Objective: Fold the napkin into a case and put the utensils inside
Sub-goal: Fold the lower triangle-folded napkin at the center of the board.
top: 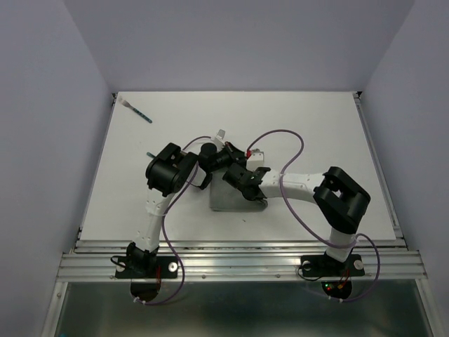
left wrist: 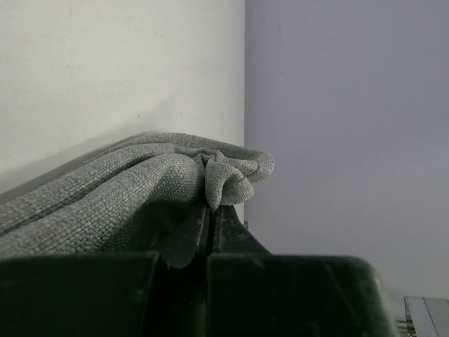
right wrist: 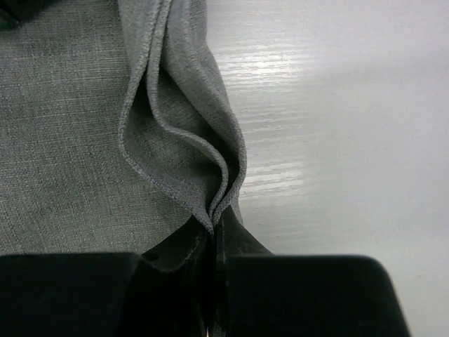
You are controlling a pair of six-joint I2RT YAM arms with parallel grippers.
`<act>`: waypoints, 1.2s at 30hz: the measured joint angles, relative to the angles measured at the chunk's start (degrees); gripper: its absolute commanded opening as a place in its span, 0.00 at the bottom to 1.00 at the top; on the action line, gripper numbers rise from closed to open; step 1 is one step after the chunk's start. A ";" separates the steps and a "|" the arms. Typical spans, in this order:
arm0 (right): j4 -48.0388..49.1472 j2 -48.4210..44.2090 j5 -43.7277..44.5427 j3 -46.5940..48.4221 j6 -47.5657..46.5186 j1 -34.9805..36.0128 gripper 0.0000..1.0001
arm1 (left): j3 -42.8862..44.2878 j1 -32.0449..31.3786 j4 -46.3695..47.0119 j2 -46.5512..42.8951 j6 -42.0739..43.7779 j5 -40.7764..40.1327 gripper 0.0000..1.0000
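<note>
The table (top: pixel 316 126) is white and flat. Pale purple walls (top: pixel 238 42) stand on three sides of it. A metal rail (top: pixel 238 263) runs along the near edge, where the two arms are bolted.

The grey napkin (top: pixel 228 200) lies in the middle of the table, partly under the arms. One utensil (top: pixel 138 111) with a blue handle lies far from the napkin, by the far left corner.

From the top view you cannot tell how the fingers stand, because the arms hide them. The wrist views show it. The left gripper (left wrist: pixel 212 217) is pressed together on a bunched fold of the napkin, lifted off the table. The right gripper (right wrist: pixel 214 235) pinches the napkin's edge where several layers meet, low over the table.
</note>
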 measured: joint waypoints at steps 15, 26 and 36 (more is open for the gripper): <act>1.07 2.78 0.63 0.87 -2.34 1.11 0.07 | -2.16 0.59 1.11 -0.15 -1.20 0.70 0.45; 3.02 2.75 0.20 0.00 -2.71 1.29 0.07 | -4.11 1.46 -0.52 -7.80 2.40 1.64 0.45; 4.35 2.64 0.35 -0.63 -2.73 1.29 0.07 | -5.27 3.26 -2.67 -13.51 5.51 2.84 0.41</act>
